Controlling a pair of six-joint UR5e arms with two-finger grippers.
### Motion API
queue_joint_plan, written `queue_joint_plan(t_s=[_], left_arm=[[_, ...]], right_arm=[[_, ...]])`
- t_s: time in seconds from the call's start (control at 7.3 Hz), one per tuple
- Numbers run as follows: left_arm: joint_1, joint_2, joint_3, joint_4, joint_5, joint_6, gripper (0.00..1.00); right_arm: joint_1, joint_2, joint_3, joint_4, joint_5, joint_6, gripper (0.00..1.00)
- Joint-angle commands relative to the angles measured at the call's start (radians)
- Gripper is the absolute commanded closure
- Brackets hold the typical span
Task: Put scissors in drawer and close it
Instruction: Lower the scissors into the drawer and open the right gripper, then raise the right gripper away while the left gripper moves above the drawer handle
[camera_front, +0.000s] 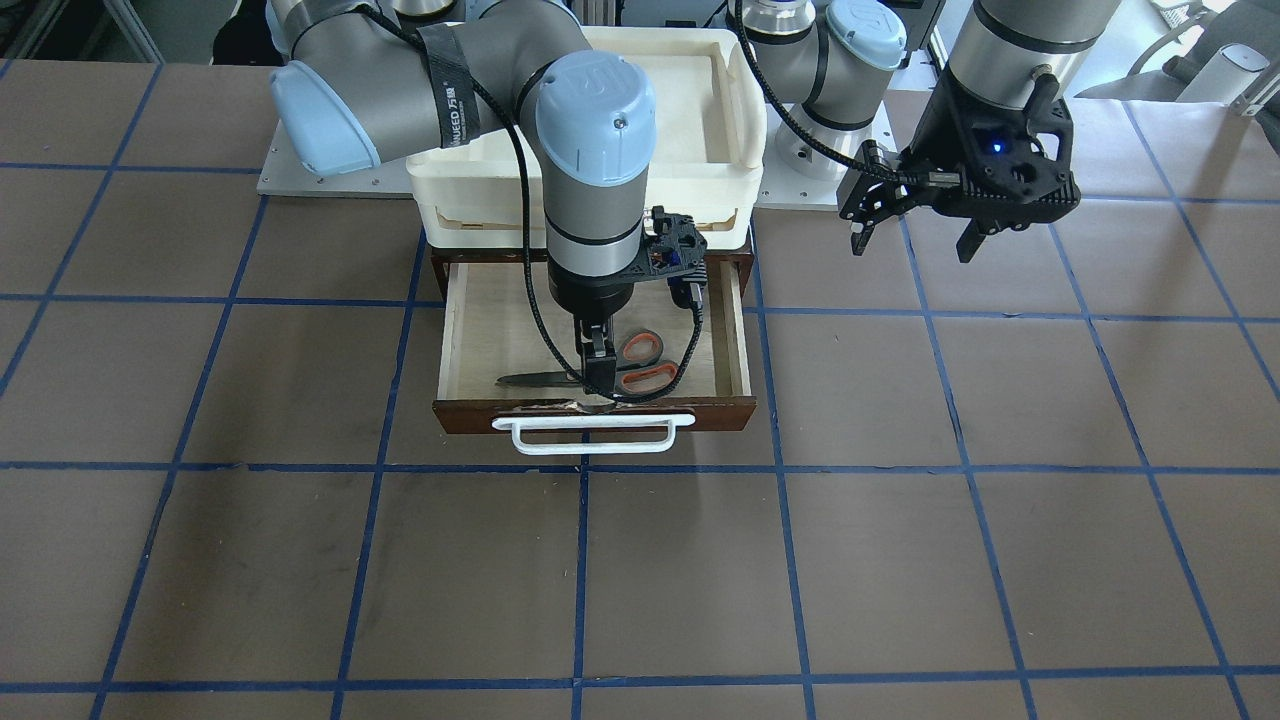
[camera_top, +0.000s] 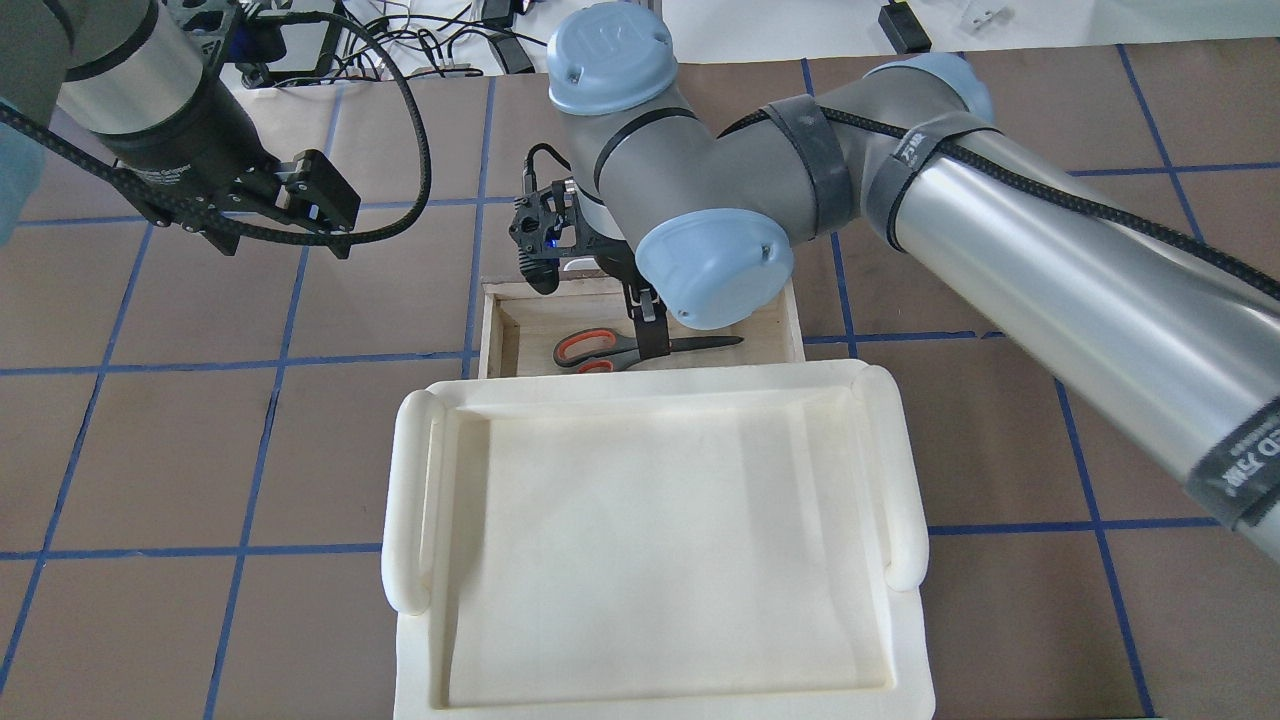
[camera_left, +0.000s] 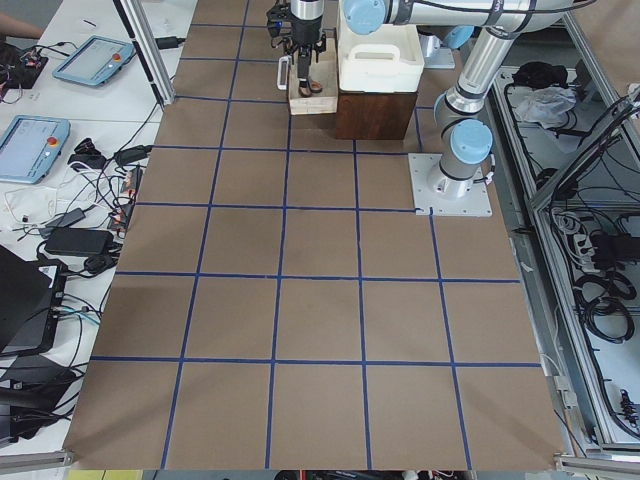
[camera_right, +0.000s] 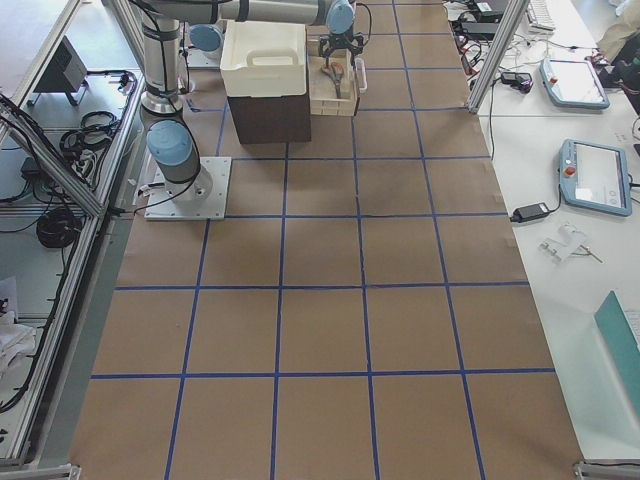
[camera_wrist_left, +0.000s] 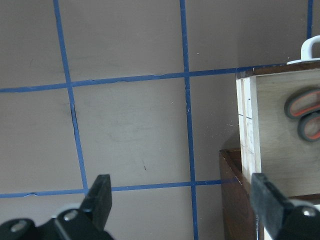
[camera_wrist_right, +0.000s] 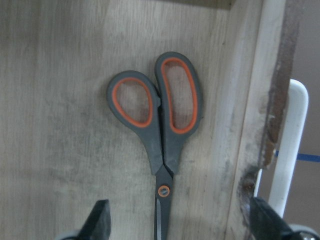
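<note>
The scissors (camera_front: 640, 378) lie flat on the pale floor of the open drawer (camera_front: 450, 340), handles toward the robot's left. The overhead view (camera_top: 600, 347) and the right wrist view (camera_wrist_right: 165, 130) show them too. My right gripper (camera_front: 598, 385) is above the drawer; it is open, one finger on each side of the blades, as the right wrist view (camera_wrist_right: 182, 222) shows. The drawer's white bar handle (camera_front: 590, 435) faces away from the robot. My left gripper (camera_front: 913, 243) is open and empty above the table beside the drawer; its wrist view (camera_wrist_left: 182, 200) shows the drawer's side (camera_wrist_left: 280, 135).
A cream-white plastic tray (camera_top: 410, 500) sits on the dark brown cabinet (camera_wrist_left: 235, 200) that the drawer slides out of. The right arm's wrist (camera_top: 710, 260) hangs over the drawer. Brown table with blue grid lines (camera_front: 700, 560) lies in front of the handle.
</note>
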Motion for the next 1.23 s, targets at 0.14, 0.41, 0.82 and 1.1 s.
queue_joint_plan(t_s=[0.14, 0.41, 0.82, 1.1], left_arm=[[0.006, -0.011, 0.008, -0.002, 0.005, 0.002, 0.00], [0.019, -0.009, 0.014, -0.011, 0.003, 0.001, 0.00], [0.008, -0.056, 0.038, 0.011, 0.058, -0.054, 0.00], [-0.060, -0.110, 0.043, 0.136, 0.042, -0.139, 0.00]], right_arm=[[-0.097, -0.131, 0.004, 0.010, -0.011, 0.098, 0.00], [-0.211, -0.210, 0.007, 0.083, -0.030, 0.105, 0.00], [-0.344, -0.320, 0.011, 0.199, -0.032, 0.351, 0.00], [-0.417, -0.342, 0.011, 0.254, -0.029, 0.543, 0.00]])
